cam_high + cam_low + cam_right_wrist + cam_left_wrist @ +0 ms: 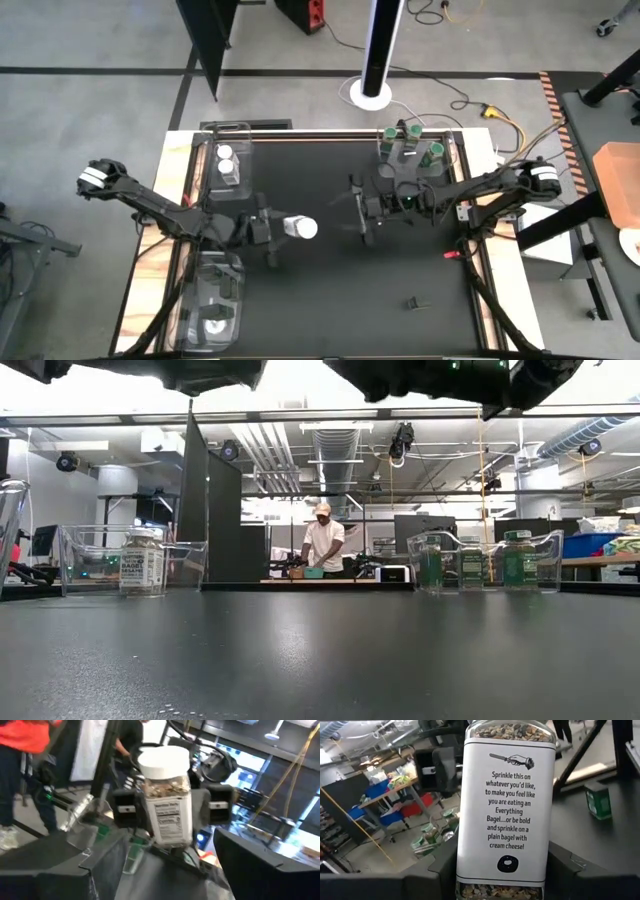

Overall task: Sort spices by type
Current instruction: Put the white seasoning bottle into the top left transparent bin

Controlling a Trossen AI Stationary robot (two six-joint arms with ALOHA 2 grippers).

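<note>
A spice jar (298,228) with a white lid and a white label is tilted in the air over the middle of the black table, with my left gripper (275,232) shut on it. My right gripper (358,212) hovers open just to its right, facing the jar (167,795), with nothing between its fingers. Two white-lidded jars (226,162) stand in the clear tray at the far left. Several green-lidded jars (408,145) stand in the clear tray at the far right. My left gripper pinches the jar's lower body (465,870) between its two fingers, one on each side. The fingers come level from the table's left. The jar is tilted, lid leaning right, lifted clear of the table.
A third clear tray (210,300) sits at the near left with a white-lidded jar in it. A small dark bit (415,302) lies on the mat at the near right. A person (322,545) works far behind the table.
</note>
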